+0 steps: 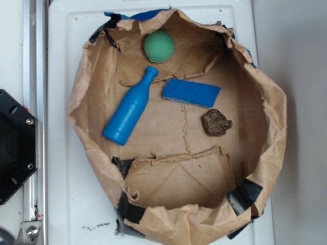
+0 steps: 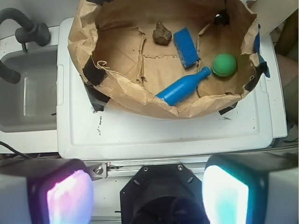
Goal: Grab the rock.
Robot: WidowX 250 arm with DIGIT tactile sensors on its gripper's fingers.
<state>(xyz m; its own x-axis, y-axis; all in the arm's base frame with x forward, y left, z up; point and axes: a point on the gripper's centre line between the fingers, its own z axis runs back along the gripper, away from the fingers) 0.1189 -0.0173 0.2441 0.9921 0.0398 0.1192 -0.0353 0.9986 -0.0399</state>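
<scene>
- Exterior view: a crumpled brown paper bag (image 1: 82,97), its rim rolled down and patched with black tape, sits open like a basin on a white counter (image 1: 61,194).
- On the bag's floor, toward the right side, lies the rock (image 1: 216,122), dark brown and lumpy, touching none of the other things.
- Just above it in this view lies a blue sponge (image 1: 191,92), flat, with a gap between it and the rock.
- To the left of the sponge a blue bottle (image 1: 130,107) lies on its side, neck pointing up toward a green ball (image 1: 159,46) that rests near the bag's far wall.
- A black robot base (image 1: 15,145) shows at the left edge; the tool is not seen in this view.
- Wrist view: the tool (image 2: 148,196) fills the bottom of the picture, its two fingers (image 2: 225,193) wide apart with nothing between them, well away from the bag.
- The bag (image 2: 140,100) stands beyond it on the counter (image 2: 163,135), with the rock (image 2: 162,34) at the far side of the bag floor, just beside the sponge (image 2: 186,47).
- The bottle (image 2: 182,87) lies nearer the tool, against the bag's near wall, and the ball (image 2: 224,65) sits right of its neck.
- A grey sink (image 2: 28,93) with a dark tap lies left of the counter.
</scene>
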